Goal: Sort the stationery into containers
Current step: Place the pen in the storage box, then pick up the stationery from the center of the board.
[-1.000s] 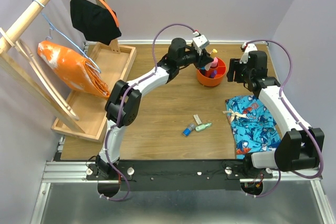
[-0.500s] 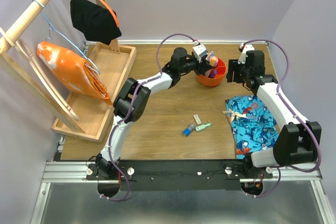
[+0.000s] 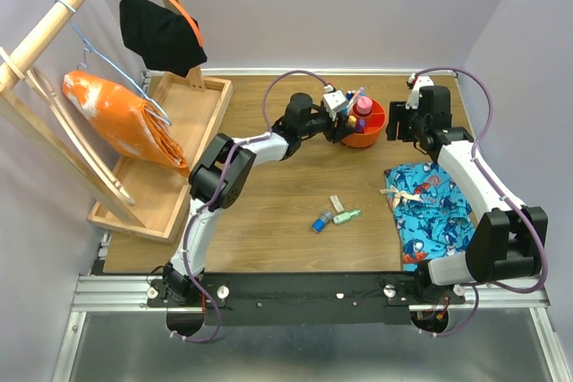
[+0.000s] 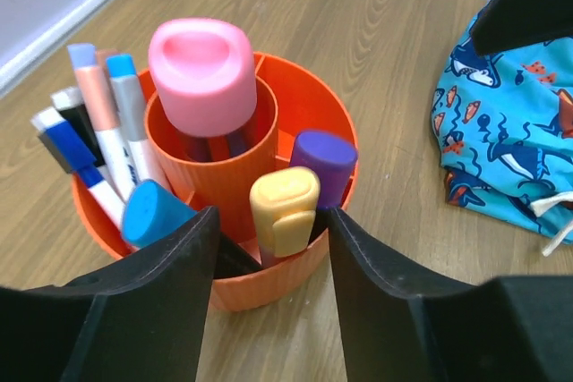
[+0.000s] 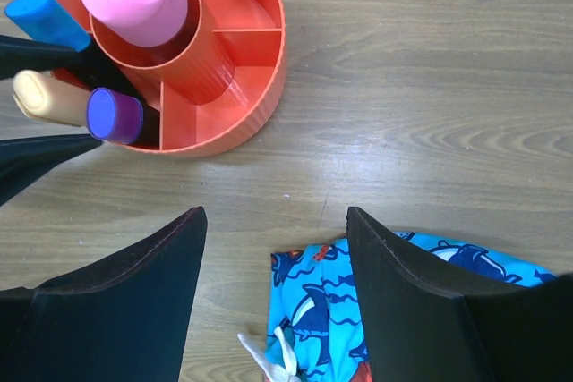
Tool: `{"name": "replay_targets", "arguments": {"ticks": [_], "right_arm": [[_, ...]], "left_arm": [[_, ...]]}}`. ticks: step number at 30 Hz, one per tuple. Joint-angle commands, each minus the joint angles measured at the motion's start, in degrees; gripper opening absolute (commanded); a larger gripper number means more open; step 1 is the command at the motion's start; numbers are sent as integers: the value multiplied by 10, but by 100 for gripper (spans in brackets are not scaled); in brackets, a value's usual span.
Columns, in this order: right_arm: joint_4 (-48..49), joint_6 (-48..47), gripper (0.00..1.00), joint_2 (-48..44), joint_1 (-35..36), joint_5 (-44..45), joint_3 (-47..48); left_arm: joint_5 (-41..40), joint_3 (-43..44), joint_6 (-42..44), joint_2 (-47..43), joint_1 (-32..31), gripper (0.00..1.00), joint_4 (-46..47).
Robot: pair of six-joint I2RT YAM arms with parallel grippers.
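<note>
Pot [image 4: 269, 282] of ribbed orange plastic, pink marker [image 4: 201, 64] upright at centre

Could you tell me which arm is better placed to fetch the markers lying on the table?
Probably right: the right gripper hangs open and empty, while the left gripper straddles the yellow marker in the orange pot.

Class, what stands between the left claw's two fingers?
A yellow-capped marker, upright in the orange pot's outer compartment, as the left wrist view shows.
</note>
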Motion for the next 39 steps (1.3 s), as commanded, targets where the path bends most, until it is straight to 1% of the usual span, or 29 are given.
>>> {"name": "replay_targets", "arguments": {"ticks": [1, 3, 4, 6, 7, 8, 10, 11, 13, 14, 16, 17, 19, 20, 21, 22, 23, 24, 25, 27, 29, 30, 32, 35, 36, 37, 38, 39], "right_arm": [[6, 2, 72, 3, -3, -1, 11], [5, 3, 72, -1, -4, -18, 9], [5, 3, 72, -3, -3, -22, 8], [5, 4, 72, -6, -3, -30, 1], [1, 5, 72, -7, -3, -35, 0], [-2, 7, 72, -8, -3, -49, -2], [-13, -3, 72, -11, -3, -70, -9], [-19, -8, 72, -11, -3, -93, -12], [-42, -34, 72, -11, -3, -122, -14], [-50, -40, 72, -11, -3, -149, -12], [-70, -48, 72, -11, -2, -172, -5], [-78, -54, 72, -16, -2, -189, -1], [-103, -83, 71, -23, -2, -208, 7], [-119, -104, 71, -30, 0, -243, 14], [-141, -168, 70, -33, 8, -265, 22], [-182, -196, 69, -36, 16, -281, 31], [-203, -221, 69, -39, 25, -295, 48], [-224, -276, 69, -40, 39, -303, 55], [-261, -305, 69, -40, 43, -313, 58], [-286, -376, 68, -39, 49, -327, 50], [-311, -418, 68, -41, 52, -342, 40], [-314, -434, 68, -43, 55, -347, 31], [-287, -414, 68, -48, 55, -360, 23], [-244, -360, 66, -59, 60, -367, 16], [-240, -356, 65, -66, 68, -369, 16], [-245, -373, 64, -74, 75, -369, 7], [-244, -387, 64, -93, 86, -344, -5], [-242, -417, 63, -102, 112, -329, -15]], "left_arm": [[-22, -10, 52, -89, 2, 62, -37], [-23, -32, 57, -118, 2, 64, -65], [-23, -42, 65, -150, 2, 64, -75], [-22, -73, 76, -184, 2, 65, -113], [-19, -84, 82, -218, 2, 66, -129], [-18, -93, 97, -235, 2, 66, -176], [-12, -116, 114, -281, 1, 66, -236], [-10, -124, 138, -297, 1, 66, -305], [-14, -147, 159, -337, 2, 66, -373], [-18, -152, 166, -348, 2, 66, -440], [-32, -160, 185, -364, 2, 66, -510], [-40, -160, 185, -365, 2, 66, -571], [-51, -155, 191, -357, 3, 68, -628], [-68, -156, 182, -356, 3, 69, -652], [-73, -165, 168, -359, 6, 69, -656], [-68, -172, 139, -367, 9, 69, -655], [-56, -181, 118, -374, 14, 69, -642], [-28, -207, 102, -381, 28, 69, -628], [-16, -222, 82, -394, 33, 70, -615], [-8, -251, 80, -400, 40, 70, -600], [-11, -258, 103, -407, 41, 71, -624], [-11, -260, 111, -408, 41, 71, -633], [-32, -255, 108, -410, 39, 71, -649], [-41, -217, 102, -383, 25, 69, -669], [-39, -192, 110, -376, 22, 69, -674], [-38, -183, 118, -362, 21, 69, -680], [-31, -175, 124, -355, 20, 69, -693], [-28, -162, 123, -349, 21, 69, -701]]}}
